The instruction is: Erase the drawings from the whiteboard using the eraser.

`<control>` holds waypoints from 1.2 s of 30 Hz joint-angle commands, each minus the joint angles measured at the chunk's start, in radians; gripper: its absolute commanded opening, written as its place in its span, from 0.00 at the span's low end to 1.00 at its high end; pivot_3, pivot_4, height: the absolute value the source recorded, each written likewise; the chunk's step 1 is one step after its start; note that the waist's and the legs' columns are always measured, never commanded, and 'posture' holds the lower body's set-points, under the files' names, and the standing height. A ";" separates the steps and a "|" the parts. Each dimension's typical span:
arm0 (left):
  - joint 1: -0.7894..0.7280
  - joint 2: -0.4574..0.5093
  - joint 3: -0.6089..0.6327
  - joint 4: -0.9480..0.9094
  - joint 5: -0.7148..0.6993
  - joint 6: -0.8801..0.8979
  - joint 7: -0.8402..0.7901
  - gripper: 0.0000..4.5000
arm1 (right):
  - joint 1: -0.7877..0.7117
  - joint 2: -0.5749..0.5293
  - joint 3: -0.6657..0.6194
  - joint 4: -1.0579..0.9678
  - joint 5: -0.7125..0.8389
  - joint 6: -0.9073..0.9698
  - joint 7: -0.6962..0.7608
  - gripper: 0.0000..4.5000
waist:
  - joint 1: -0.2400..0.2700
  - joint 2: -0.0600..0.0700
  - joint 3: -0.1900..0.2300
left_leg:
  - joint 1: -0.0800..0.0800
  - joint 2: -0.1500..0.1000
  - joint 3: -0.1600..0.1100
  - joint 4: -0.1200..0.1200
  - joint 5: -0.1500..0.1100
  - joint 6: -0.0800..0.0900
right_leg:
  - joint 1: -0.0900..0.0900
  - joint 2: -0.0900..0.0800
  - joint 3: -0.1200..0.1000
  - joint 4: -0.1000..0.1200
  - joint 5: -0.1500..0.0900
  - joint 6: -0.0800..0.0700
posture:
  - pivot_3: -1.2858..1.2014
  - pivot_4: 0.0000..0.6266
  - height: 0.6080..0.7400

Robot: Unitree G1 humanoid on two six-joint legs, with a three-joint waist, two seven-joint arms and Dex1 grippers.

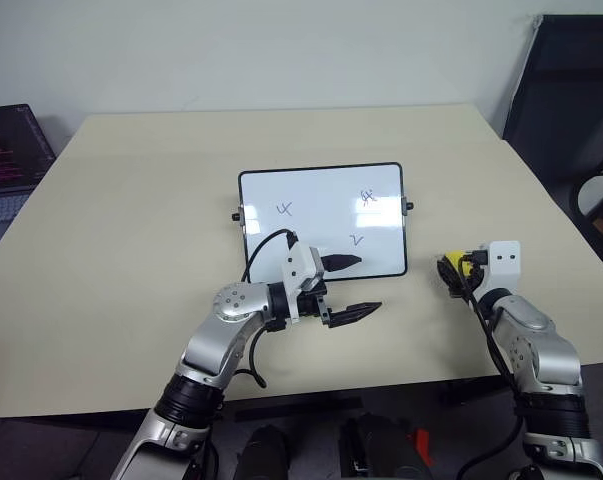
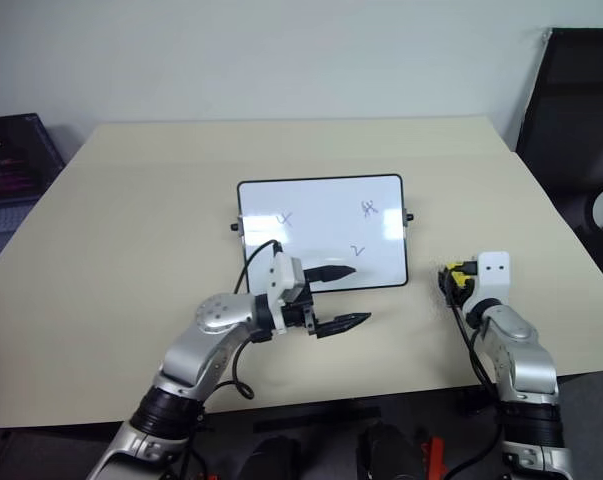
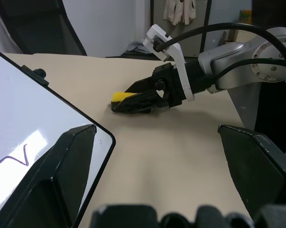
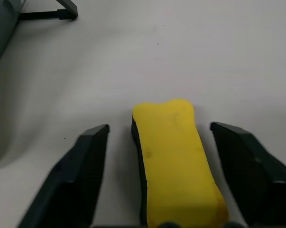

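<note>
Eraser (image 4: pixel 173 161): yellow block on the bench (image 1: pixel 131 230), right of the whiteboard (image 1: pixel 321 215), probably light and slightly soft; grip its long sides.
Right end effector (image 4: pixel 157 156): fingers straddling it, gaps visible, not gripping.
Left end effector (image 1: pixel 353 288): wide, empty.

Silver arms, black cables, white wrists, black jaws.

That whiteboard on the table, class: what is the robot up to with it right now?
A two-armed robot is setting up to wipe the whiteboard, which stands on the table with all three drawings unerased. Its right gripper straddles the yellow eraser on the table to the right of the board; gaps show on both sides, so it is not gripped yet. The left gripper is open in front of the board.
</note>
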 commanded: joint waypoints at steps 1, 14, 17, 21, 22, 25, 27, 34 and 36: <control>-0.011 -0.007 0.010 -0.021 -0.001 -0.027 0.006 1.00 | -0.015 -0.007 -0.017 -0.016 -0.007 -0.023 -0.009 0.54 | 0.000 0.000 0.000 | 0.000 0.000 0.000 0.000 0.000 0.000 | 0.000 0.000 0.000 0.000 0.000 0.000 | 0.52 0.24 1.00; -0.018 -0.020 0.031 0.001 0.018 -0.061 0.065 1.00 | -0.020 -0.005 -0.017 -0.053 -0.038 -0.046 -0.048 0.25 | 0.000 0.000 0.000 | 0.000 0.000 0.000 0.000 0.000 0.000 | 0.000 0.000 0.000 0.000 0.000 0.000 | 0.52 0.24 1.00; -0.022 -0.030 0.047 0.026 0.069 -0.101 0.138 1.00 | 0.010 -0.006 0.008 -0.131 -0.059 -0.078 -0.046 0.25 | 0.000 0.000 0.000 | 0.000 0.000 0.000 0.000 0.000 0.000 | 0.000 0.000 0.000 0.000 0.000 0.000 | 0.52 0.24 1.00; -0.018 -0.052 0.063 0.044 0.125 -0.151 0.227 1.00 | 0.035 0.018 0.039 -0.197 -0.080 -0.117 -0.049 0.25 | 0.000 0.000 0.000 | 0.000 0.000 0.000 0.000 0.000 0.000 | 0.000 0.000 0.000 0.000 0.000 0.000 | 0.52 0.24 1.00; -0.014 -0.061 0.067 0.044 0.133 -0.162 0.246 1.00 | 0.040 0.024 0.051 -0.210 -0.090 -0.134 -0.052 0.25 | 0.000 0.000 0.000 | 0.000 0.000 0.000 0.000 0.000 0.000 | 0.000 0.000 0.000 0.000 0.000 0.000 | 0.52 0.24 1.00; -0.008 -0.078 0.065 0.042 0.176 -0.171 0.309 1.00 | 0.032 0.050 0.081 -0.231 -0.104 -0.180 -0.055 0.25 | 0.000 0.000 0.000 | 0.000 0.000 0.000 0.000 0.000 0.000 | 0.000 0.000 0.000 0.000 0.000 0.000 | 0.52 0.24 1.00; 0.001 -0.081 0.061 0.049 0.216 -0.176 0.350 1.00 | 0.024 0.076 0.093 -0.230 -0.106 -0.205 -0.062 0.25 | 0.000 0.000 0.000 | 0.000 0.000 0.000 0.000 0.000 0.000 | 0.000 0.000 0.000 0.000 0.000 0.000 | 0.52 0.24 1.00; -0.043 -0.082 0.076 0.111 0.304 -0.194 0.448 1.00 | -0.061 0.134 0.219 -0.105 -0.185 -0.375 -0.031 0.25 | 0.000 0.000 0.000 | 0.001 0.000 0.000 0.000 0.000 0.000 | 0.000 0.000 0.000 0.000 0.000 0.000 | 0.52 0.24 1.00; -0.045 -0.080 0.081 0.119 0.305 -0.194 0.456 1.00 | -0.109 0.148 0.231 -0.054 -0.193 -0.407 -0.034 0.25 | 0.001 0.000 0.000 | 0.001 0.000 0.000 0.001 0.000 0.000 | 0.000 0.000 -0.001 0.000 0.000 0.001 | 0.52 0.24 1.00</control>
